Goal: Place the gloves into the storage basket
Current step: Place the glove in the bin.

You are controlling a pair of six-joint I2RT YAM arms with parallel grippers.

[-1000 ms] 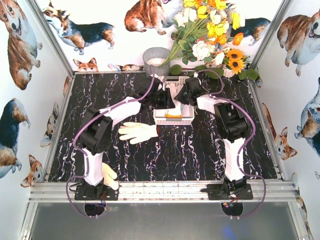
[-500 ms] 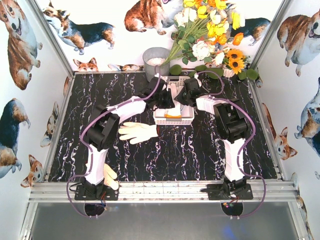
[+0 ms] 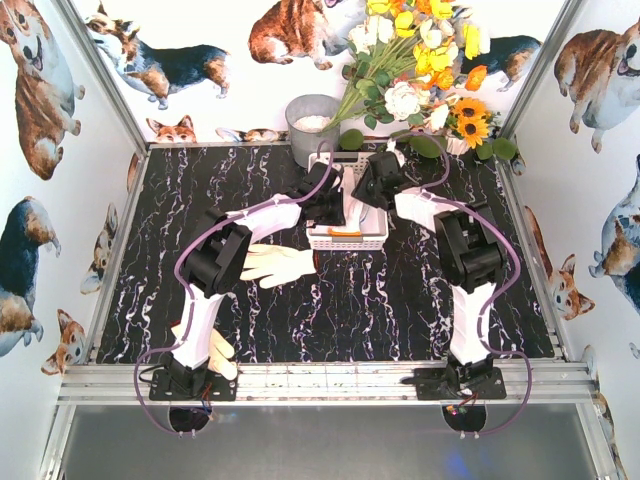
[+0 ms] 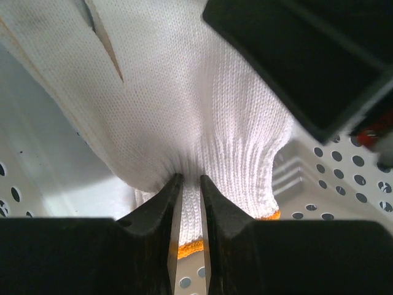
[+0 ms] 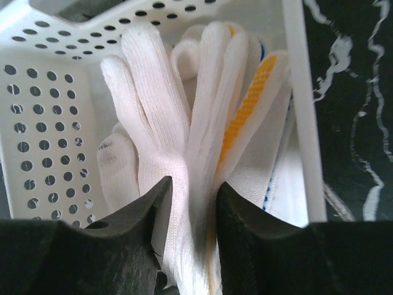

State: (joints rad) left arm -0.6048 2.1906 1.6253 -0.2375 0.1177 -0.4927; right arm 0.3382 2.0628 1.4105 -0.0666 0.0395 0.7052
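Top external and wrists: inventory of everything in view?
table: one, black marbled.
storage basket: one, white, perforated, far middle of table.
gloves in basket: several, white knit, some orange trim; count unclear.
held glove: one, white, orange cuff edge, pinched inside basket.
loose glove: one, cream, on table left of basket.
second loose glove: one, cream, near left edge.
bucket: one, grey, far edge.
flowers: one bunch, yellow, white, orange, far right.
walls: corgi print.
left gripper: shut on held glove.
right gripper: jaws either side of a basket glove; grip unclear.
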